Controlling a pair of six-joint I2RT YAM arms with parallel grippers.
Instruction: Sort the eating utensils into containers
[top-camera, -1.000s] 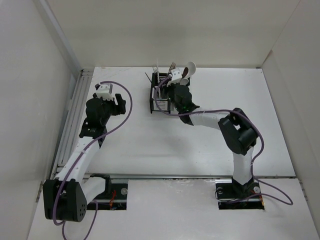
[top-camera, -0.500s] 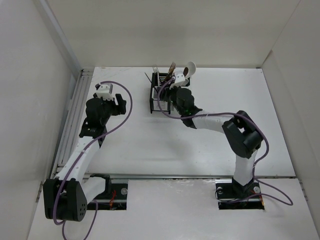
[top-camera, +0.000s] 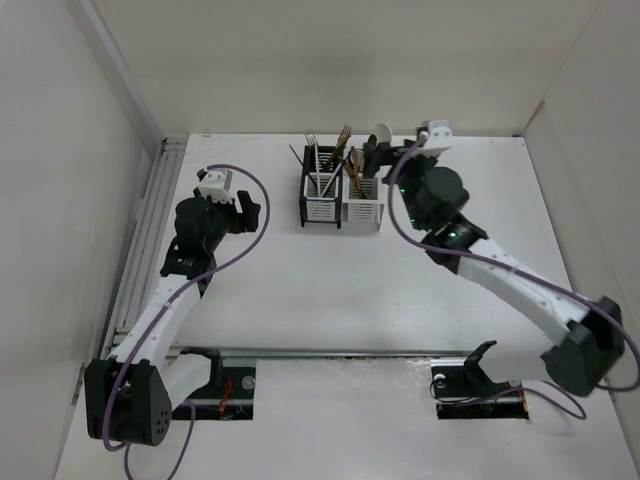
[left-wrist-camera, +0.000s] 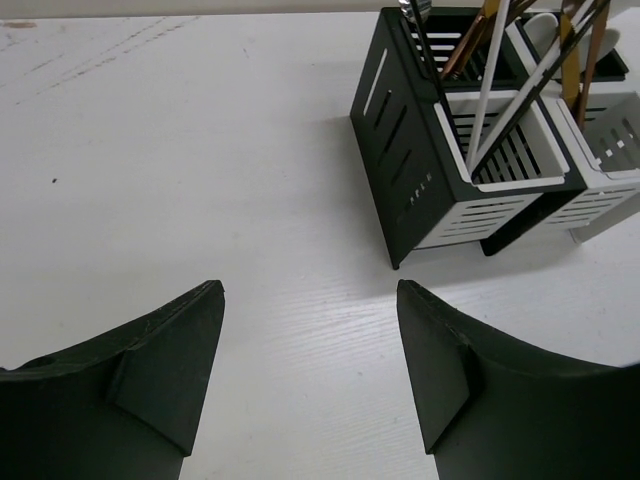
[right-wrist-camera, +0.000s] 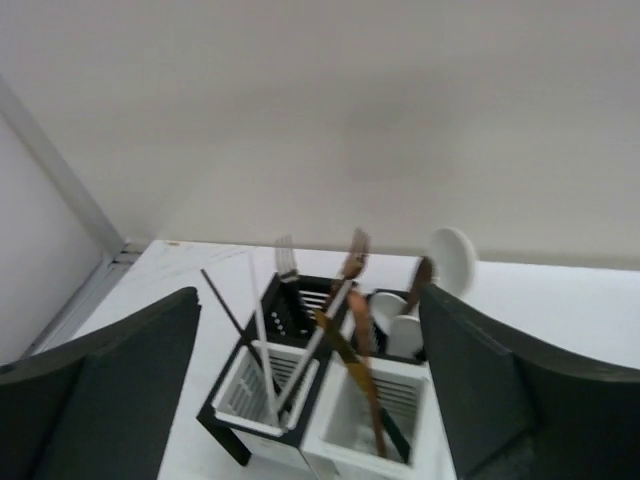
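The containers stand side by side at the back of the table, the black holder (top-camera: 305, 195) on the left and the white holder (top-camera: 363, 212) on the right. Eating utensils stand upright in them: a silver fork (top-camera: 312, 140), a copper fork (top-camera: 345, 133), a white spoon (top-camera: 382, 133), white chopsticks (left-wrist-camera: 487, 70) and a copper knife (right-wrist-camera: 350, 360). My right gripper (top-camera: 385, 160) hovers just right of the holders, open and holding nothing (right-wrist-camera: 308, 295). My left gripper (top-camera: 250, 207) sits well left of the black holder (left-wrist-camera: 395, 150), open over bare table (left-wrist-camera: 310, 290).
White walls close in the table at the back and on both sides. A grooved rail (top-camera: 150, 220) runs along the left edge. The white holder (left-wrist-camera: 610, 160) lies at the far right of the left wrist view.
My right gripper has opened wide and swung away to the right from above the holders. The utensils it was over now stand in the holders. The left arm has barely moved.
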